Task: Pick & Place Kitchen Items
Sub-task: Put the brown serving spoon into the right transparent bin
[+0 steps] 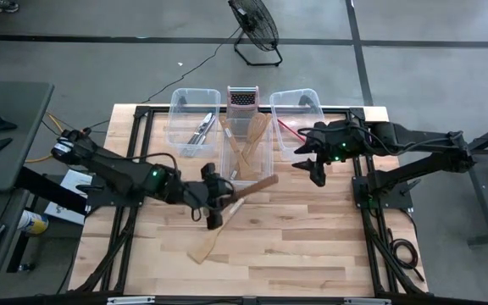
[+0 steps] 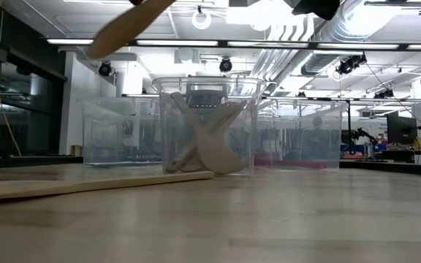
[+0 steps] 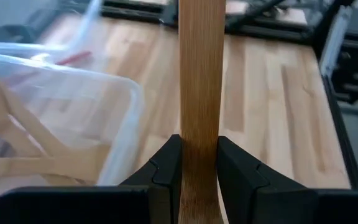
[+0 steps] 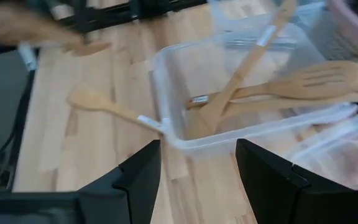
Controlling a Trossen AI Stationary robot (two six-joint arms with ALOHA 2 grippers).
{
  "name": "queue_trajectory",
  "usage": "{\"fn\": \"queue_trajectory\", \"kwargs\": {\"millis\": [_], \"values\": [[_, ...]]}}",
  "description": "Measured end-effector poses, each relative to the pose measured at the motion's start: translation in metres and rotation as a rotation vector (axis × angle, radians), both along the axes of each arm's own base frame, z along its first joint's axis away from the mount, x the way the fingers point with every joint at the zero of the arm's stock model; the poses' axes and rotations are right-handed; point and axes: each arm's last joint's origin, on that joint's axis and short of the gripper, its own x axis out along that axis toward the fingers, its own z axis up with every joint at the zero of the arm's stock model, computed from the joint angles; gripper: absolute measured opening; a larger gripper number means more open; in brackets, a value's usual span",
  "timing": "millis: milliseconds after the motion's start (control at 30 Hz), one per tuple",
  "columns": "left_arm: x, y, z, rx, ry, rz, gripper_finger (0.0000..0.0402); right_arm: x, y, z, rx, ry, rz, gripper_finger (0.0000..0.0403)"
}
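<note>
On the pale plank table (image 1: 312,237), left claw (image 1: 214,203) pinches a wooden spatula (image 1: 252,188); right claw (image 1: 316,169) spread.

Pale wood, clear plastic and black metal are the main colours we see.

We see a light butcher-block wooden desk (image 1: 312,237) striped in blond and honey planks, framed by black rails. The flat bamboo utensil (image 3: 201,81) shows fine golden-brown lengthwise grain between the matte black fingers (image 3: 166,180) of the left gripper (image 1: 214,209). A pale wooden spatula (image 1: 207,246) lies on the planks. The clear plastic rectangular bins (image 1: 246,152) show cream wooden spoons, silver cutlery (image 1: 202,130) and a red streak (image 1: 288,130). The silver metal box grater (image 1: 241,99) has a pinkish top. The floor (image 1: 413,68) is grey with dark lines.
</note>
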Motion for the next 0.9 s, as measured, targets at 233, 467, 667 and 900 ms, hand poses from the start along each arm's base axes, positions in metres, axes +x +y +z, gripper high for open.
{"fn": "queue_trajectory", "kwargs": {"millis": [233, 467, 667, 900], "values": [[0.01, 0.017, 0.01, 0.0, -0.112, 0.088, 0.0072, 0.001, 0.004, 0.001, 0.013, -0.011, 0.14, 0.0201], [0.019, 0.035, 0.019, 0.051, -0.199, 0.127, 0.0072, 0.007, 0.004, 0.011, -0.014, -0.134, 0.181, 0.0201], [0.024, 0.05, 0.025, 0.086, -0.253, 0.162, 0.0072, 0.019, 0.004, 0.02, -0.029, -0.271, 0.181, 0.0201], [0.027, 0.057, 0.033, 0.128, -0.321, 0.175, 0.0072, 0.035, 0.003, 0.024, -0.054, -0.364, 0.16, 0.0201]]}}
